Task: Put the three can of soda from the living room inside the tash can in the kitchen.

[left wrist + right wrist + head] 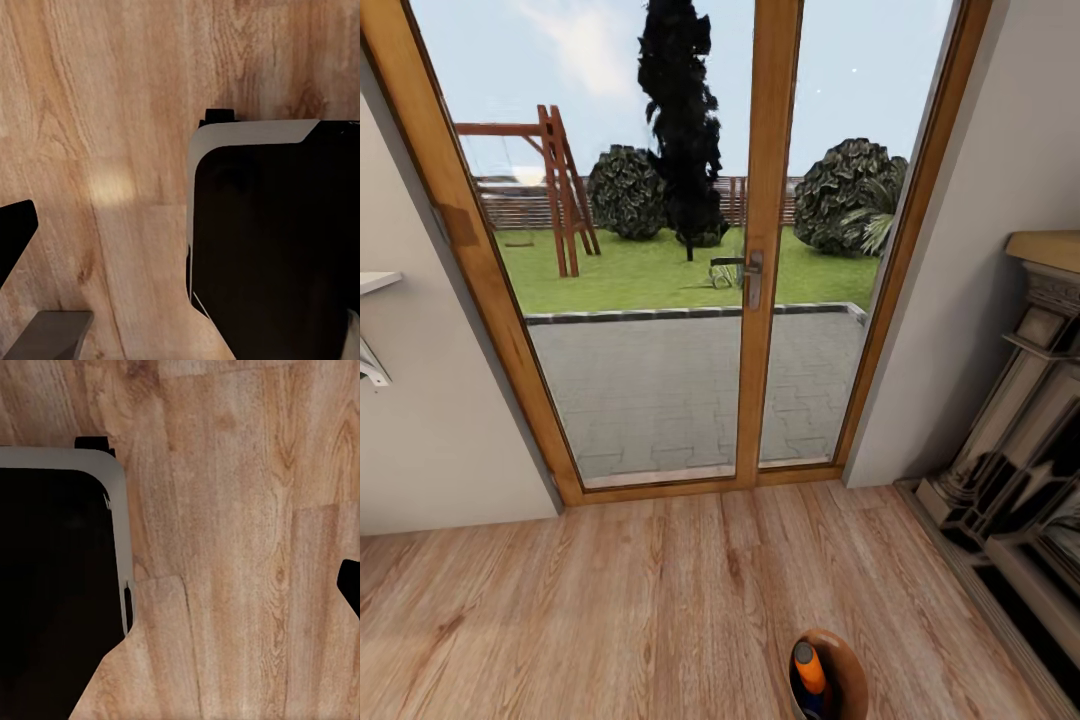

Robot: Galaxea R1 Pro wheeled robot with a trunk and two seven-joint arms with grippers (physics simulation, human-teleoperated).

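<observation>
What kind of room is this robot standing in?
Most likely a living room in a house. It has a light wood plank floor, a wood-framed glass door opening onto a patio and garden, and an ornate fireplace surround on the right.

Open plank floor [660, 600] ahead; fireplace [1020, 460] crowds the right, glass door [690, 300] apparently closed.

A home: wood plank floor [610, 600], glazed garden doors [690, 250], ornate fireplace [1020, 450].
</observation>
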